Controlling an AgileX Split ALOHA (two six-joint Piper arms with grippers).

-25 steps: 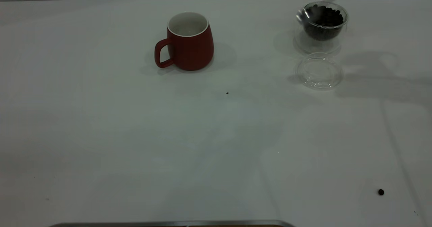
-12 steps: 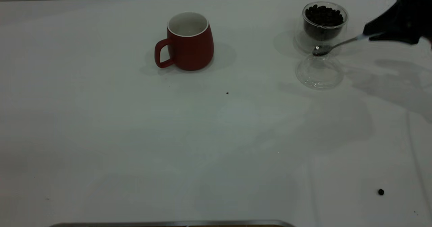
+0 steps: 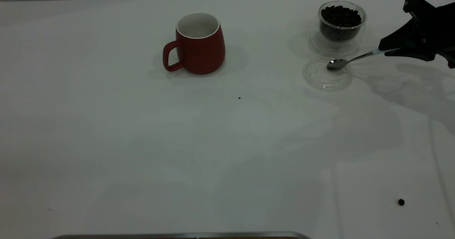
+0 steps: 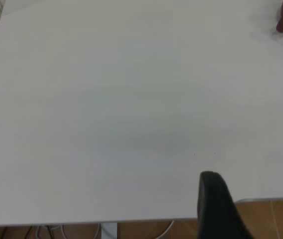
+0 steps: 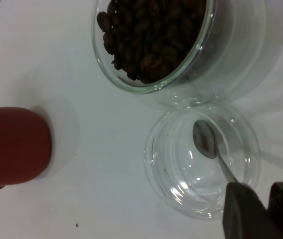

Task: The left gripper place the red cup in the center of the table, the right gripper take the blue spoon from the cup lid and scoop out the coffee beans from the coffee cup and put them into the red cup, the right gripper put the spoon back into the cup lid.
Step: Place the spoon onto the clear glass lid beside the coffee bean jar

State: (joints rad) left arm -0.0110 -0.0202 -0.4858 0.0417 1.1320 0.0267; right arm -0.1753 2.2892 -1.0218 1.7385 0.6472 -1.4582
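Exterior view: right tool (image 3: 385,50) pinches the blue spoon (image 3: 350,59) by its handle end, bowl over the cup lid (image 3: 327,76). Judged light, stiff, slippery; handle is the sound hold.

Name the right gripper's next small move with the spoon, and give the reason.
Probably lower slightly and open. The right gripper holds the blue spoon by its handle, and the bowl already sits over the cup lid, beside the coffee cup. The red cup stands mid-table, so releasing looks like the remaining step.
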